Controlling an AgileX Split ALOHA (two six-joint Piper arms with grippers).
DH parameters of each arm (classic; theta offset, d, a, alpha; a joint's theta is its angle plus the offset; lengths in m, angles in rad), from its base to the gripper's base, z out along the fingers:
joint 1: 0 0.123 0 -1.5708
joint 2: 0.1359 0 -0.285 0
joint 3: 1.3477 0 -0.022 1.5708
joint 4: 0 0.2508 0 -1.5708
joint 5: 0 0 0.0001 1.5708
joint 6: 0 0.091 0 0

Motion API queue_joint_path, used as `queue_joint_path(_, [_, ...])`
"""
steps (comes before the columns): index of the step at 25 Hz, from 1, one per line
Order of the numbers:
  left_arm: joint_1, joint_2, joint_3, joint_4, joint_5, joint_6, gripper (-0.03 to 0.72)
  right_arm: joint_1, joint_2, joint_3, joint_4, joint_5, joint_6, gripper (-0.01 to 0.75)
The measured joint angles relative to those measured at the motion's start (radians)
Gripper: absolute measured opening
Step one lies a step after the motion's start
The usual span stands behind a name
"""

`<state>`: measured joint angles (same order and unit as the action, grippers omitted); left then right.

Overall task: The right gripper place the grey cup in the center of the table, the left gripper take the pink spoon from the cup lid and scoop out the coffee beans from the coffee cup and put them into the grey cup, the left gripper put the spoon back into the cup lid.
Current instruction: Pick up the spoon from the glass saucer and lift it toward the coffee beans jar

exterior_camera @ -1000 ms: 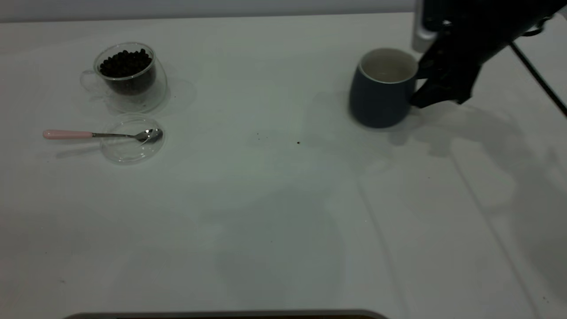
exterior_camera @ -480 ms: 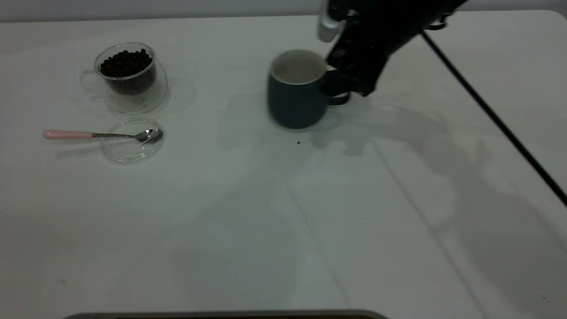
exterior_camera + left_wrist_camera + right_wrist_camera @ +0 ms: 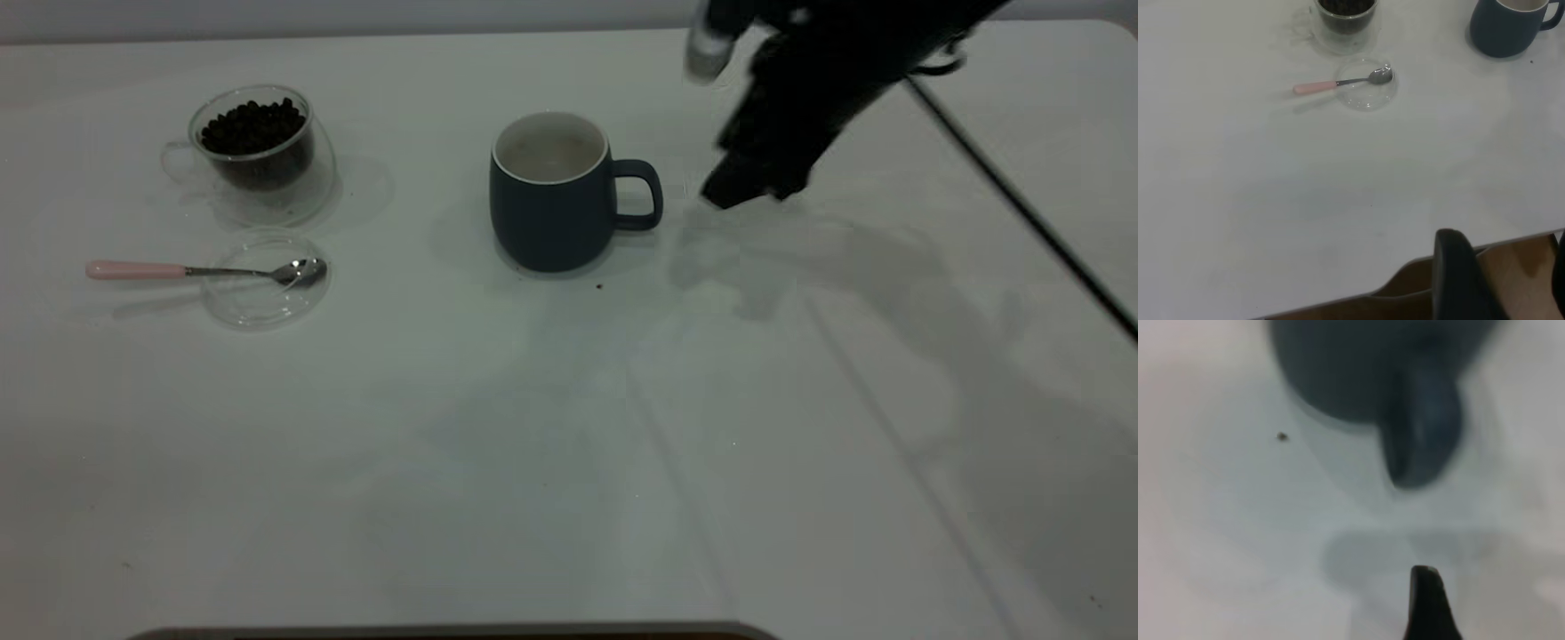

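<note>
Grey cup (image 3: 553,196) stands upright on the white surface (image 3: 551,444), about midway between the left and right edges and nearer the far edge than the near one. Its handle (image 3: 638,194) points toward the right edge; the inside looks pale and holds nothing that can be made out. Right hand (image 3: 749,182) hangs just beside the handle on the right-edge side, apart from it, with a gap of bare surface between; it holds nothing. Its fingers are wide apart, though the exterior view shows only a dark blurred mass, and the right wrist view shows one dark fingertip (image 3: 1428,603) pointing at the cup handle. A small dark speck (image 3: 599,286) lies on the surface just nearside of the cup. Glass coffee cup (image 3: 258,147) with dark beans (image 3: 251,126) sits near the far left corner, upright. Clear lid (image 3: 265,277) lies flat just nearside of it, close but not clearly touching. Pink spoon (image 3: 206,269) rests with its metal bowl in the lid and its pink handle sticking out over the lid rim toward the left edge, roughly level. Left hand (image 3: 1498,280) is well back from all items, out past the near edge of the surface, visible only in the left wrist view; one dark finger (image 3: 1461,277) shows and another at the frame border, well apart, so the hand reads as wide and holds nothing.
</note>
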<state>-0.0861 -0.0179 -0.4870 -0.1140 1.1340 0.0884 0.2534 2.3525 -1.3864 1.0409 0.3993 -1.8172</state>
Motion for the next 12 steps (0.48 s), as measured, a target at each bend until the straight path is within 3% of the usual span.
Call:
queue_joint_path(2, [0.0,0.0,0.0,0.0,0.0,0.0,0.401,-0.005,-0.079,0.064,-0.002,0.024,0.284,0.531])
queue_joint_path(5, [0.0,0.0,0.0,0.0,0.0,0.0,0.401,0.005,-0.225,0.16,-0.085,0.227,0.732,0.531])
queue_joint_path(9, [0.0,0.0,0.0,0.0,0.0,0.0,0.401,0.033,-0.457,0.269,-0.554,0.627,1.174,0.531])
queue_joint_path(12, [0.0,0.0,0.0,0.0,0.0,0.0,0.401,0.045,-0.677,0.384,-0.865,0.765,1.503,0.531])
